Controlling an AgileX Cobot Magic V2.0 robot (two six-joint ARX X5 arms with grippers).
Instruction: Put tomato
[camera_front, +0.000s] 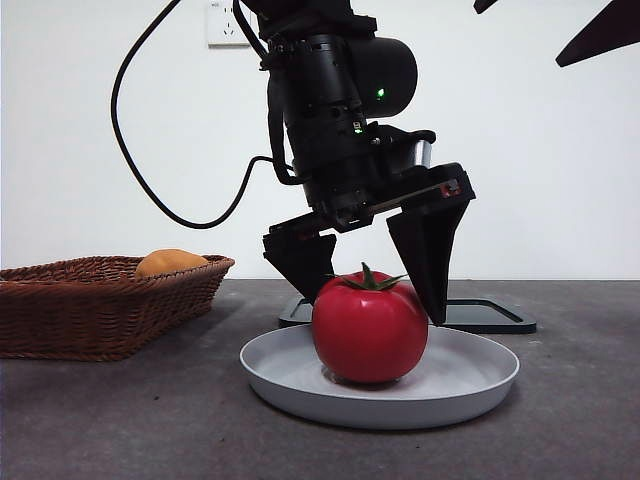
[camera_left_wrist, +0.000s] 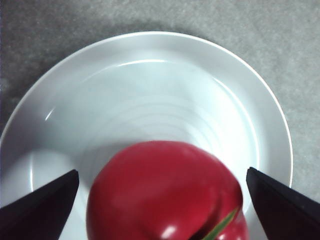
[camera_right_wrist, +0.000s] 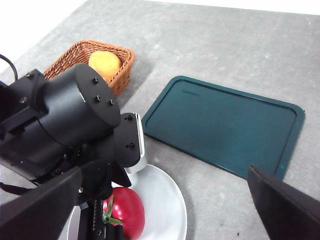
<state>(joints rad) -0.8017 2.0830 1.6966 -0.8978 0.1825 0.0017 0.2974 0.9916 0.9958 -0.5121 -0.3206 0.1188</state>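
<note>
While the left gripper (camera_front: 372, 290) hangs just above the plate (camera_front: 470, 385), its two black jaws stand spread wide, one on each side of the tomato (camera_front: 369, 328), and neither seems to press on it. From the front, one jaw tip points down close beside the fruit's shoulder and the other sits behind its opposite side; in the left wrist view there is bare plate showing between each jaw and the red skin. Directly below the gripper, the tomato rests on the plate, upright, its small green stem (camera_front: 368, 280) pointing up toward the wrist. The plate is pale grey and shallow, and it sits flat on the grey table (camera_front: 120, 420).

Just beyond the gripper, behind the plate, lies a dark green tray (camera_right_wrist: 225, 125), flat on the table, with nothing on it. Farther out to one side of the gripper stands a brown wicker basket (camera_front: 90, 310) with a round orange-yellow fruit (camera_front: 168, 263) inside it, well apart from the plate.

High above and off to the far side, the right gripper (camera_right_wrist: 160, 210) waits clear of everything; its own jaws stand wide apart with nothing between them, and it looks down over the left arm, the tray and the basket.
</note>
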